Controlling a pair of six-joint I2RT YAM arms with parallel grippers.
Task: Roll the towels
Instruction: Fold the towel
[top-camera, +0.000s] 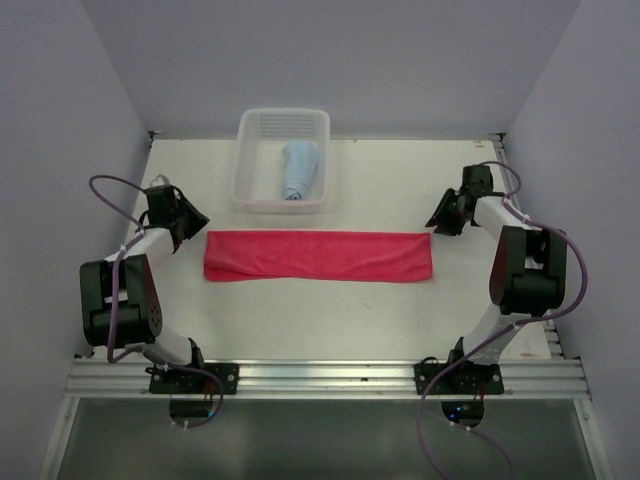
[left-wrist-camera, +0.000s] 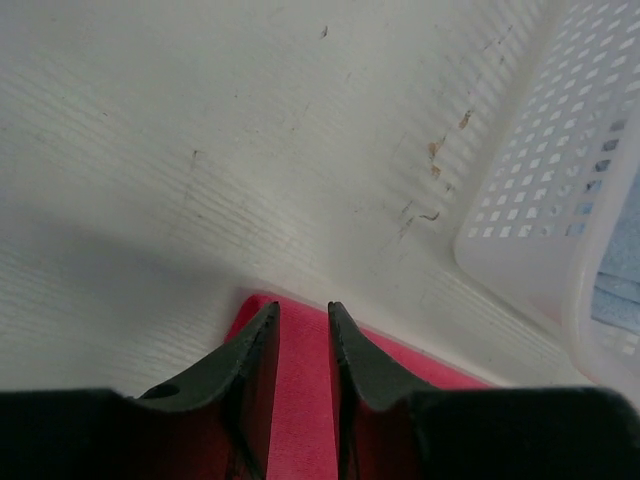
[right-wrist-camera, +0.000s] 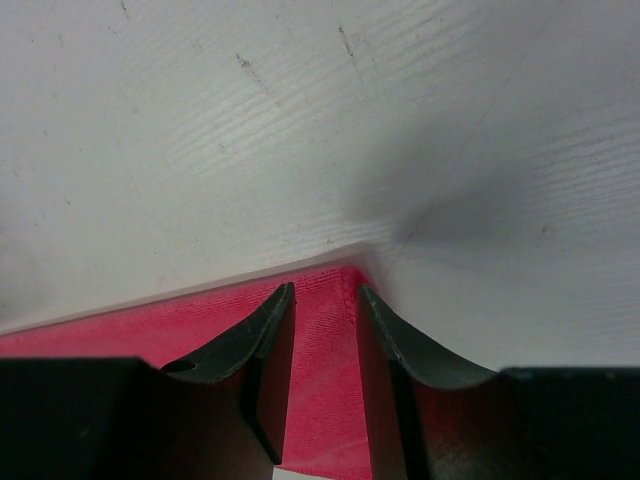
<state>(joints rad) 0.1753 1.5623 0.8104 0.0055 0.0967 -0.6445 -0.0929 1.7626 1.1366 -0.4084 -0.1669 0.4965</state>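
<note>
A red towel (top-camera: 318, 256) lies folded into a long flat strip across the middle of the white table. My left gripper (top-camera: 190, 222) hovers at the strip's far left corner, open, with red cloth (left-wrist-camera: 300, 400) showing between its fingers (left-wrist-camera: 302, 305). My right gripper (top-camera: 438, 222) hovers at the far right corner, open, its fingers (right-wrist-camera: 325, 288) straddling the corner of the cloth (right-wrist-camera: 320, 400). A rolled light blue towel (top-camera: 299, 170) lies inside the white basket (top-camera: 250, 150).
The perforated white basket (left-wrist-camera: 540, 200) stands at the back centre of the table, just beyond the red strip and close to the right of my left gripper. Grey walls enclose the table on three sides. The arm bases sit at the near edge.
</note>
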